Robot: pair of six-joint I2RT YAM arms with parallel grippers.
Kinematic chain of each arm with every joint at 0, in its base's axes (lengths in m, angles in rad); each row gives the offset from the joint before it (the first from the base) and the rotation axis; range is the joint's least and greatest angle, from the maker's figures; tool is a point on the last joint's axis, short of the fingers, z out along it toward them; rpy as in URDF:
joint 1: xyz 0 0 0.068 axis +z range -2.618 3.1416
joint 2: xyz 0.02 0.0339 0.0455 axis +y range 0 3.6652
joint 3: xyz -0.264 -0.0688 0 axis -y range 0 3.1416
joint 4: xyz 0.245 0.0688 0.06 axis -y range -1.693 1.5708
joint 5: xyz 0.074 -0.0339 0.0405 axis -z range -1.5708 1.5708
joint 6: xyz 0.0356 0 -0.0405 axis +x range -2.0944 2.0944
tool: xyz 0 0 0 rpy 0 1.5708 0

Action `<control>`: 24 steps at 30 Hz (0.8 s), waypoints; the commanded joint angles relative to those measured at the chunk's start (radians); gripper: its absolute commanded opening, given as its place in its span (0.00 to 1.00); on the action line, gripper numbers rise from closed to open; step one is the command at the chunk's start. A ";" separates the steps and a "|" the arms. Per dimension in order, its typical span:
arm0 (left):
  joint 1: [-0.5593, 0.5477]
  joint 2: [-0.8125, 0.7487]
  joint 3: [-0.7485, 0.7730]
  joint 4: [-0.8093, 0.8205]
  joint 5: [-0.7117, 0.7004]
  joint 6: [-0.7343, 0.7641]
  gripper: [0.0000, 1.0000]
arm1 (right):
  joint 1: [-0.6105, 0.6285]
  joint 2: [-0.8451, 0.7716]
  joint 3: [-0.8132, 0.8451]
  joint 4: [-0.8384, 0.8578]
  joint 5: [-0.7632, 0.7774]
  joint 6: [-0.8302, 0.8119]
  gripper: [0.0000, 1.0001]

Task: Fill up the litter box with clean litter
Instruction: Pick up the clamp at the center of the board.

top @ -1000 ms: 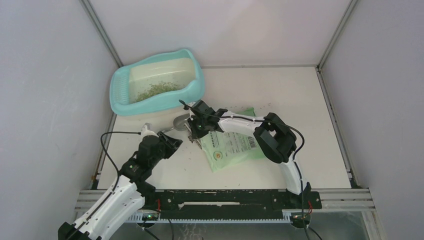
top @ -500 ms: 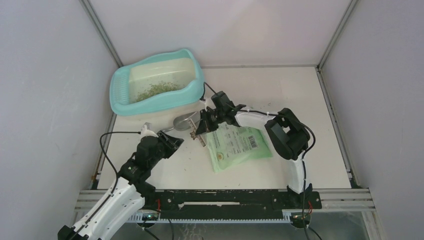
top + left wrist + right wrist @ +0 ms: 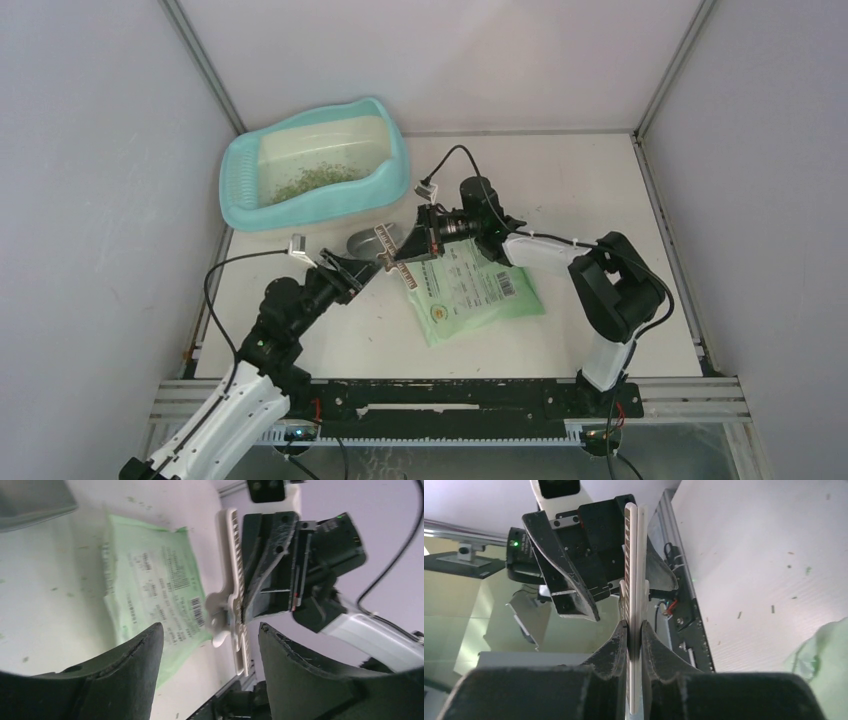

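While the litter box [image 3: 240, 213] is sitting far left with litter [image 3: 315, 181] inside, the left gripper [image 3: 210, 627] is holding its jaws spread near a white clip [image 3: 634, 555], which the right gripper [image 3: 634, 630] is pinching in its jaws beside a green bag [image 3: 480, 295].

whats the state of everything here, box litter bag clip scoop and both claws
litter box: upright, only partly filled
litter: thin loose patch on the box floor
bag: flat on the table, unheld
clip: off the bag, gripped in mid-air
scoop: lying on the table, unheld
left claw: open, fingers either side of the clip
right claw: shut on the clip
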 commanded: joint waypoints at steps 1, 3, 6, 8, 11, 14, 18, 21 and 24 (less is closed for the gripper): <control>0.014 -0.015 -0.042 0.223 0.092 -0.068 0.73 | 0.000 -0.067 -0.016 0.137 -0.053 0.102 0.06; 0.014 -0.017 -0.054 0.269 0.104 -0.095 0.74 | 0.002 -0.074 -0.025 0.131 -0.047 0.091 0.06; 0.014 -0.010 -0.062 0.285 0.113 -0.110 0.73 | 0.006 -0.071 -0.039 0.173 -0.049 0.118 0.06; 0.014 -0.008 -0.072 0.305 0.116 -0.123 0.73 | 0.009 -0.068 -0.042 0.201 -0.050 0.139 0.06; 0.014 -0.008 -0.086 0.325 0.116 -0.134 0.72 | 0.017 -0.064 -0.042 0.227 -0.048 0.159 0.06; 0.014 -0.007 -0.093 0.334 0.113 -0.138 0.69 | 0.022 -0.058 -0.041 0.255 -0.051 0.179 0.06; 0.014 0.008 -0.103 0.363 0.118 -0.148 0.62 | 0.032 -0.056 -0.042 0.265 -0.048 0.185 0.06; 0.014 0.022 -0.111 0.383 0.118 -0.155 0.59 | 0.035 -0.050 -0.042 0.274 -0.051 0.188 0.06; 0.015 0.032 -0.113 0.396 0.117 -0.156 0.58 | 0.039 -0.050 -0.041 0.274 -0.057 0.189 0.06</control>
